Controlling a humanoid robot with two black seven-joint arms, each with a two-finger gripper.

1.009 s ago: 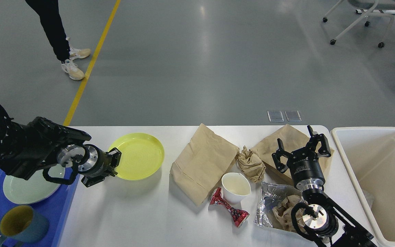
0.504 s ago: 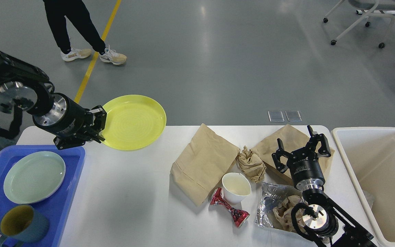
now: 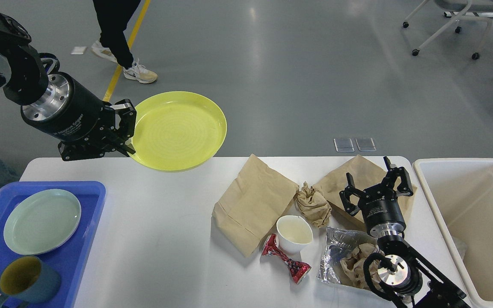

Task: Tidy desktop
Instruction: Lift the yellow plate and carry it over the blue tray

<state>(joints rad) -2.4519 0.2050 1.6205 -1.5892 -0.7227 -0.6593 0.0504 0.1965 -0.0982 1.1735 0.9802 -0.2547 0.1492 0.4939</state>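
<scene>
The white desktop (image 3: 165, 239) fills the lower view. My left gripper (image 3: 127, 128) is shut on the left rim of a yellow plate (image 3: 178, 130) and holds it high above the desktop's far left part. My right gripper (image 3: 377, 182) is open and empty above a flat brown paper bag (image 3: 364, 175) at the right. On the desktop lie another brown paper bag (image 3: 253, 203), a crumpled brown paper ball (image 3: 313, 204), a white paper cup (image 3: 294, 233), a red crumpled wrapper (image 3: 287, 261) and a silver foil bag (image 3: 343, 254) with crumpled paper in it.
A blue tray (image 3: 88, 201) at the left edge holds a pale green plate (image 3: 41, 220) and a teal mug (image 3: 28, 280). A cream bin (image 3: 473, 226) stands at the right end. A person's legs (image 3: 120, 38) move on the floor behind.
My left gripper has lifted the yellow plate off the desktop, up and a little to the right. The right arm has not moved. The person walked to the right.
</scene>
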